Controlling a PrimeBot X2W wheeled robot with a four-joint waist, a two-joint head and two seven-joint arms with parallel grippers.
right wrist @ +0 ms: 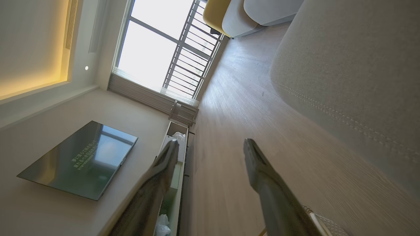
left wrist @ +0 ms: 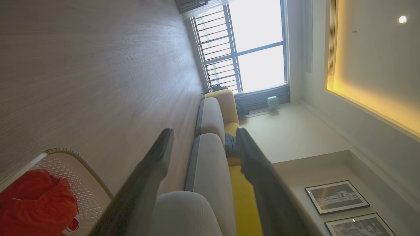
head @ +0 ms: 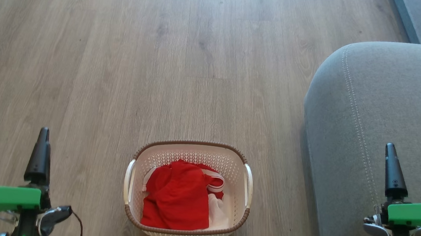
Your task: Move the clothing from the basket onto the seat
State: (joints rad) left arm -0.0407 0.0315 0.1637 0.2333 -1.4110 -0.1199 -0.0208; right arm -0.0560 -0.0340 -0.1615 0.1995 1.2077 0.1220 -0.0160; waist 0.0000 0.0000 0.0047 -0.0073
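1 white perforated plastic basket [head: 191, 156], brown rim, on floor [head: 122, 65] | soft red clothing [head: 176, 196] heaped inside, count unclear | 1 grey upholstered seat [head: 391, 113] right of it | left gripper [left wrist: 203, 137], right gripper [right wrist: 211, 146]: 2, fingers wide, empty

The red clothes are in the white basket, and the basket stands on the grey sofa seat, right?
No. The clothing does lie in the basket, but the basket stands on the wooden floor beside the seat; the head view shows it.

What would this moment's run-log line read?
stage: pre-grasp | clothing: in basket on floor | seat: right of basket | left gripper: jaws open, empty | right gripper: jaws open, empty
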